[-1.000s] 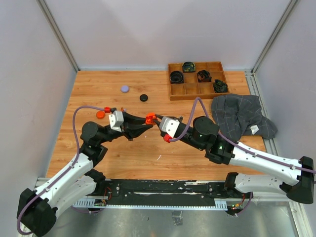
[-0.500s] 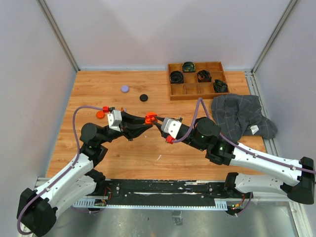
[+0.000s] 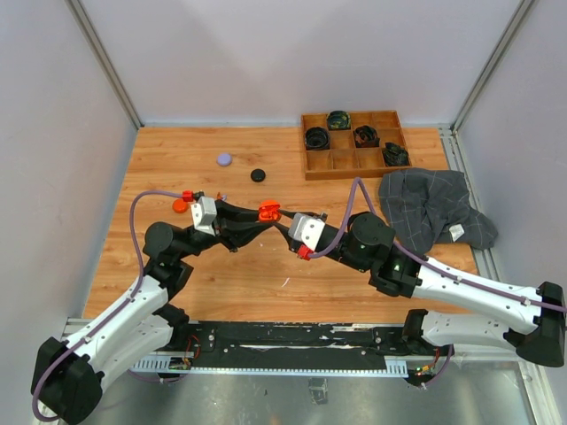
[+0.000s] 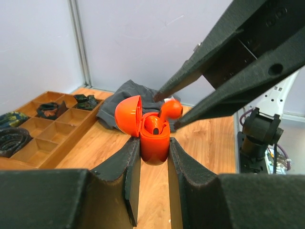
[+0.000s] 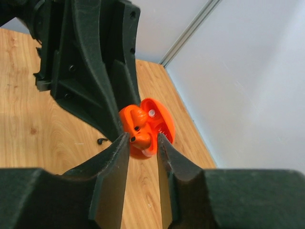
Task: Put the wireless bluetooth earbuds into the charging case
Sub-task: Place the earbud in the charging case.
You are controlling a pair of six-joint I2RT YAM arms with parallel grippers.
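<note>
The left fingers (image 4: 119, 174) clamp the orange charging case (image 4: 155, 145), lid open. The orange earbud (image 4: 170, 109) stands stem-down in its socket, between the tips of the right fingers (image 4: 214, 100). Gripped or released: cannot tell.

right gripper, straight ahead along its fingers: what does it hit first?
Probably the open charging case: the earbud between the right gripper's fingertips sits at its mouth. Right behind is the left gripper clamping it.
</note>
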